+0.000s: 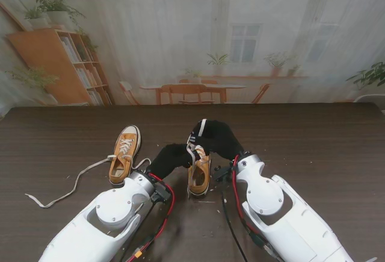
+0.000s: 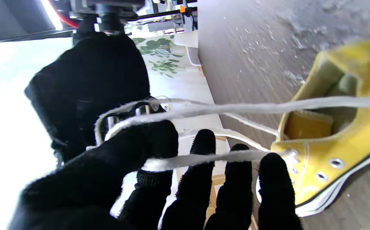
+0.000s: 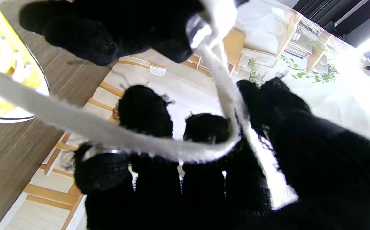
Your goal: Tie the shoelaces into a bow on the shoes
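Observation:
Two mustard canvas shoes lie on the dark table. The near shoe (image 1: 200, 174) sits between my arms, and both black-gloved hands meet just above its front. My left hand (image 1: 171, 158) pinches a white shoelace (image 2: 236, 108) between its thumb and fingers (image 2: 159, 140); the lace runs taut to the shoe's eyelets (image 2: 330, 163). My right hand (image 1: 216, 138) faces it, with a loop of the same lace (image 3: 159, 147) draped over its fingers (image 3: 145, 110) and held against the thumb. The second shoe (image 1: 124, 152) lies to the left, untouched.
The left shoe's loose lace (image 1: 72, 185) trails across the table toward its left side. Red and black cables (image 1: 165, 214) hang between my forearms. A printed room backdrop (image 1: 192, 39) stands along the table's far edge.

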Action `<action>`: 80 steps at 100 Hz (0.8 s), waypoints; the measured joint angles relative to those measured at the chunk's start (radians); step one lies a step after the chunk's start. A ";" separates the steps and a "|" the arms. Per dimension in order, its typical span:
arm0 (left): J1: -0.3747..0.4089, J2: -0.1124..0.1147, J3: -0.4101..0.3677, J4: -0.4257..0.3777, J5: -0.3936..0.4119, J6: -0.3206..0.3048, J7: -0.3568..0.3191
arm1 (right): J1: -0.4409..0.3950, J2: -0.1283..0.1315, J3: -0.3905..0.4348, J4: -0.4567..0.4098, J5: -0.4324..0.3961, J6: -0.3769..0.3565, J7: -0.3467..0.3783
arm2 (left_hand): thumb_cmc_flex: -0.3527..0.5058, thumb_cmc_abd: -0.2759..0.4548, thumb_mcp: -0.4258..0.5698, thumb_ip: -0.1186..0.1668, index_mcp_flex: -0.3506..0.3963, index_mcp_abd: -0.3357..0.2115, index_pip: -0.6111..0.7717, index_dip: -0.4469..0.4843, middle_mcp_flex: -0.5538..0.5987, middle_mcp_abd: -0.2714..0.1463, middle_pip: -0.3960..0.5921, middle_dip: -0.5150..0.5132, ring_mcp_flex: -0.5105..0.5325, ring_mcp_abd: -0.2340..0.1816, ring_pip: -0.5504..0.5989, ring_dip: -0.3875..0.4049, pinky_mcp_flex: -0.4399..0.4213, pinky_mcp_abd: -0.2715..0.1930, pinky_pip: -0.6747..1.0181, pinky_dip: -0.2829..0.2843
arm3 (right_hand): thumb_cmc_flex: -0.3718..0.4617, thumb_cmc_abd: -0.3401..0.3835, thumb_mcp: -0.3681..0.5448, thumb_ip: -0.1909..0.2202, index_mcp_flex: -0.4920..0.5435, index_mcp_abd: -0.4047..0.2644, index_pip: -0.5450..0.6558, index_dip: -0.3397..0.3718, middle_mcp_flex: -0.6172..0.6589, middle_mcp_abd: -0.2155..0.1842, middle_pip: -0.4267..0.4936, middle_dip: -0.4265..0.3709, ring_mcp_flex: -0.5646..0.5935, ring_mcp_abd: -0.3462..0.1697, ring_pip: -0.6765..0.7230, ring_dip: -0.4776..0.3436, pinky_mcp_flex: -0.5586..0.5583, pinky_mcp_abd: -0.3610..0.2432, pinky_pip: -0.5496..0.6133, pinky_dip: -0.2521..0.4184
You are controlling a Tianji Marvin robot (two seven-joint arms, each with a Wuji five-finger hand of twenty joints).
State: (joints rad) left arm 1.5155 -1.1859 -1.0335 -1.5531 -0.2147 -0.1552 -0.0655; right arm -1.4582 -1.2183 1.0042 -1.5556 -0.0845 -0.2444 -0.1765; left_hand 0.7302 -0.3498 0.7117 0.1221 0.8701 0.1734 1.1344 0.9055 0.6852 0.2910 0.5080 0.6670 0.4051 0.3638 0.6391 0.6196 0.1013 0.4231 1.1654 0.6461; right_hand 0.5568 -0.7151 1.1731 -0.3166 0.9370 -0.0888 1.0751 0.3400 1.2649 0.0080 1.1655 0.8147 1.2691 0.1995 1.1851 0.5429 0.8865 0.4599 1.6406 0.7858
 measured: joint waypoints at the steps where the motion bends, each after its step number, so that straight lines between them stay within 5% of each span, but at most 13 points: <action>1: 0.002 0.000 -0.001 -0.003 -0.005 0.002 -0.002 | 0.000 0.000 0.000 0.000 0.000 0.000 0.000 | 0.000 0.000 0.000 0.000 0.000 0.000 0.000 0.000 0.000 0.000 0.000 0.000 0.000 0.000 0.000 0.000 0.000 0.000 0.000 0.000 | 0.000 0.000 0.000 0.000 0.000 0.000 0.000 0.000 0.000 0.000 0.000 0.000 0.000 0.000 0.000 0.000 0.000 0.000 0.000 0.000; 9: 0.015 0.002 -0.010 -0.020 -0.012 0.017 -0.010 | 0.000 0.000 -0.002 0.000 0.000 0.000 -0.001 | 0.027 0.002 -0.040 -0.028 0.022 0.002 -0.039 -0.063 0.001 0.000 -0.043 -0.045 0.000 0.000 -0.007 0.000 -0.003 0.000 0.000 -0.001 | 0.000 0.000 0.000 0.000 0.000 0.000 0.000 0.000 0.000 0.000 0.000 0.000 0.000 0.000 0.000 0.000 0.000 0.000 0.000 0.000; 20: 0.029 0.004 -0.023 -0.037 -0.039 0.043 -0.030 | 0.000 0.000 -0.005 0.000 0.000 0.001 -0.001 | 0.079 0.002 -0.070 -0.101 0.036 0.005 -0.124 -0.197 0.001 0.000 -0.078 -0.096 0.000 0.004 -0.031 0.000 -0.015 0.000 -0.001 -0.001 | 0.000 0.001 0.000 0.000 0.000 0.000 0.000 0.000 0.000 0.000 0.000 0.000 0.000 0.000 0.000 0.000 0.000 0.000 0.000 0.000; 26: 0.035 0.006 -0.028 -0.043 -0.058 0.058 -0.045 | 0.000 0.000 -0.007 0.000 0.000 0.002 -0.001 | 0.075 0.011 -0.073 -0.102 0.059 0.010 -0.114 -0.194 0.001 0.000 -0.089 -0.105 -0.001 0.006 -0.041 0.000 -0.025 0.000 -0.008 -0.001 | 0.000 0.001 0.000 0.000 0.000 0.000 0.000 0.000 0.000 0.000 0.000 0.000 0.000 0.000 0.000 0.000 0.000 0.000 0.000 0.000; 32: 0.039 0.009 -0.029 -0.050 -0.040 0.065 -0.046 | 0.000 0.000 -0.008 0.000 -0.002 0.002 -0.001 | 0.055 0.041 -0.086 -0.035 0.059 0.020 -0.046 -0.070 0.012 0.000 -0.042 -0.081 -0.002 0.006 -0.042 0.000 -0.025 0.000 -0.009 -0.001 | 0.000 0.001 0.000 0.000 0.000 0.000 0.000 0.000 0.000 0.000 0.000 0.000 0.000 0.000 0.000 0.000 0.000 0.000 0.000 0.000; 38: 0.041 0.011 -0.026 -0.053 0.070 0.060 -0.024 | -0.001 0.000 -0.009 0.000 -0.002 0.003 -0.001 | 0.026 0.066 -0.101 0.038 0.072 0.021 0.025 0.041 0.023 0.000 0.021 -0.016 -0.001 0.006 -0.042 0.000 -0.014 0.000 -0.009 -0.001 | 0.000 0.001 0.000 0.000 0.000 0.000 0.000 0.000 0.000 0.000 0.000 0.000 0.000 0.000 0.000 0.000 0.000 0.000 0.000 0.000; 50: 0.043 0.017 -0.020 -0.054 0.247 0.046 0.039 | -0.002 0.000 -0.009 0.000 -0.002 0.005 -0.002 | 0.013 0.059 -0.081 0.063 0.036 0.017 0.055 0.076 0.022 0.000 0.035 0.012 -0.001 0.005 -0.042 0.000 -0.013 0.000 -0.011 -0.009 | 0.000 0.001 0.000 0.000 0.000 0.000 0.000 0.000 0.000 0.000 0.000 0.000 0.000 0.000 0.000 0.000 0.000 0.000 0.000 0.000; 66: 0.040 0.026 -0.020 -0.041 0.280 -0.011 0.045 | -0.006 0.000 -0.010 -0.001 -0.002 0.008 -0.005 | -0.011 -0.059 0.111 -0.073 -0.064 0.019 0.100 0.047 -0.003 0.000 0.031 0.018 -0.001 0.005 -0.042 0.000 -0.013 0.000 -0.049 -0.035 | 0.000 0.001 0.000 0.000 0.000 0.000 0.000 0.000 0.000 0.000 0.000 0.000 0.000 0.000 0.000 0.000 0.000 0.000 0.000 0.000; 80: 0.034 0.035 -0.021 -0.027 0.539 -0.041 0.081 | -0.007 0.000 -0.010 -0.001 -0.002 0.008 -0.005 | -0.018 -0.074 0.151 -0.117 -0.114 0.017 0.082 0.004 -0.018 0.000 -0.017 0.010 0.005 0.005 -0.057 0.000 -0.013 0.000 -0.070 -0.038 | 0.000 0.001 0.000 0.000 0.000 0.000 0.000 0.000 0.000 0.000 0.000 0.000 0.000 0.000 0.000 0.000 0.000 0.000 0.000 0.000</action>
State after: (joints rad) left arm 1.5498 -1.1511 -1.0543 -1.5797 0.3246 -0.1959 0.0151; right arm -1.4656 -1.2185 0.9945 -1.5568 -0.0869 -0.2368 -0.1812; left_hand 0.7123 -0.4236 0.8622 0.0053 0.7560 0.1906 1.2163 0.9092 0.6676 0.2914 0.4909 0.6772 0.4097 0.3690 0.5822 0.6196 0.0883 0.4234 1.0953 0.6079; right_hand 0.5568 -0.7137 1.1729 -0.3167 0.9369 -0.0888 1.0751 0.3400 1.2648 0.0080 1.1657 0.8147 1.2691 0.1995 1.1851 0.5429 0.8862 0.4599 1.6406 0.7858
